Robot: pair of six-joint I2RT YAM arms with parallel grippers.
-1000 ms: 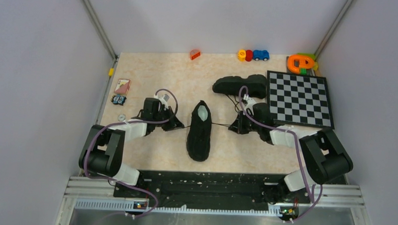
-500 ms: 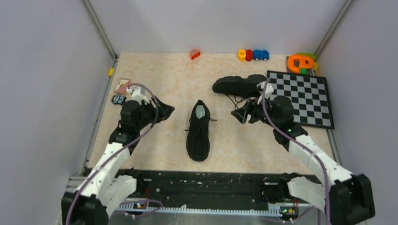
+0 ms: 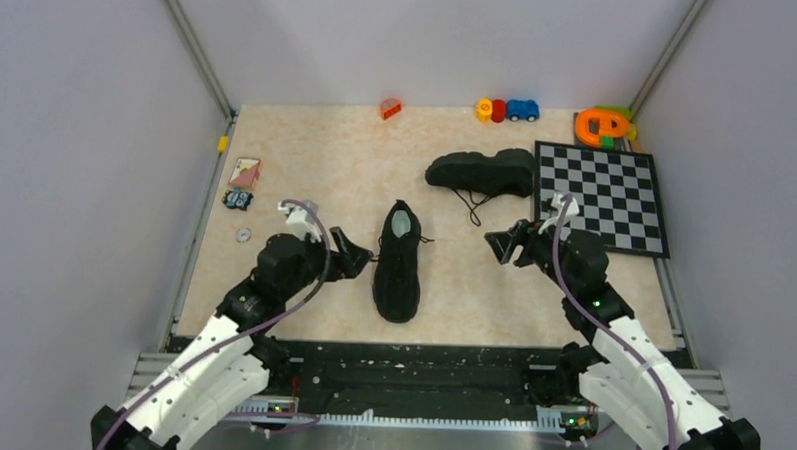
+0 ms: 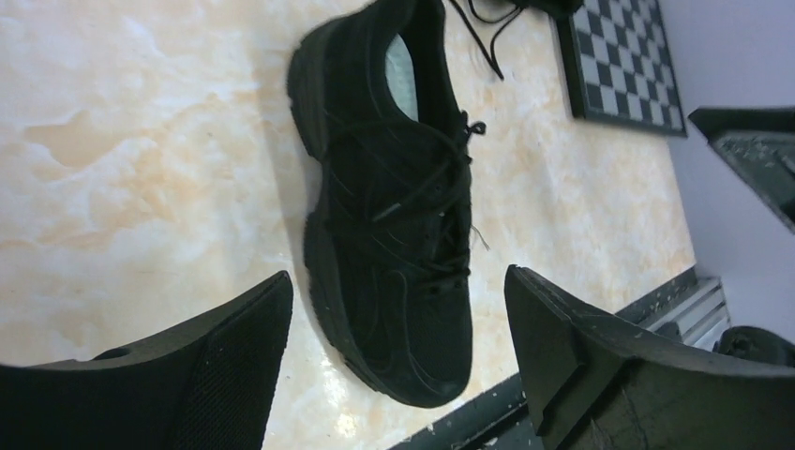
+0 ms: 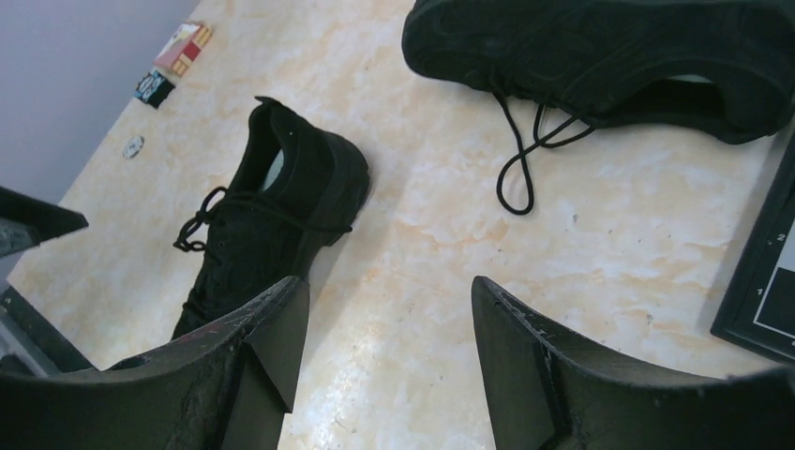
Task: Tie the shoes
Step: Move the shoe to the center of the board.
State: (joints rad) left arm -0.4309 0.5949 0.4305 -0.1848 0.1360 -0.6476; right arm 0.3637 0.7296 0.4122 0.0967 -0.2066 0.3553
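**Both shoes and both hands, between ties.** The near shoe (image 3: 398, 262) is seen upright at mid-tabletop (image 3: 307, 162), toe toward the near edge. Its laces (image 4: 427, 178) are drawn close over the tongue; whether a sound bow is formed cannot be told. The far shoe (image 3: 481, 172) is shown on its side just left of the chessboard (image 3: 601, 197), with its loose ends (image 5: 517, 167) trailing nearward. The left hand (image 3: 356, 256) is held wide and empty just left of the near shoe. The right hand (image 3: 501, 246), likewise wide and empty, is placed to that shoe's right, near the loose ends. The far shoe is judged the work remaining. It is best righted first. Each end is then pinched close to its tip, one per hand, so that slack is crossed without the shoe being dragged.
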